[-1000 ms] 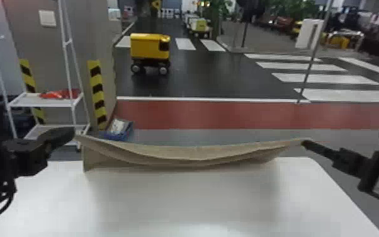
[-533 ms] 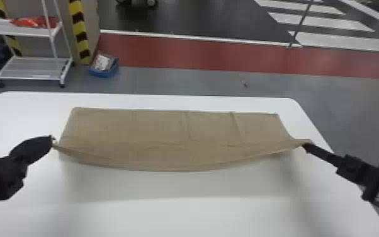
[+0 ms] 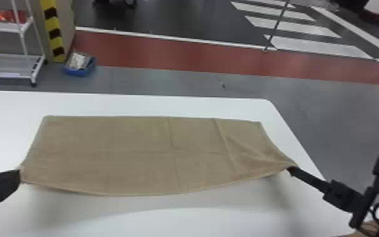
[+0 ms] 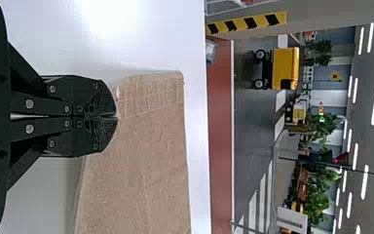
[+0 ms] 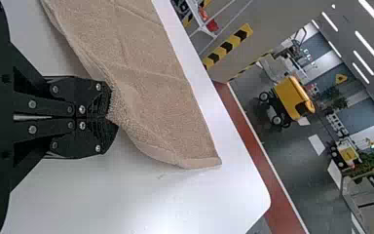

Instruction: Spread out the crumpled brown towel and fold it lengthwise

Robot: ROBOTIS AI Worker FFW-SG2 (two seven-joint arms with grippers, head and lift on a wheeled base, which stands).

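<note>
left gripper: pinching the brown towel
right gripper: pinching its other corner
towel: stretching between them, over the worktop

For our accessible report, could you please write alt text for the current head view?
A brown towel is spread out over a white table, its near corners held by the robot's left hand and right hand; a blue bin sits on the floor beyond.

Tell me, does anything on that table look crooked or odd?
Slightly: the brown towel lies mostly smooth, but its right end is rucked into slanting creases toward the corner pinched by the right gripper. I see nothing spilled or torn.
</note>
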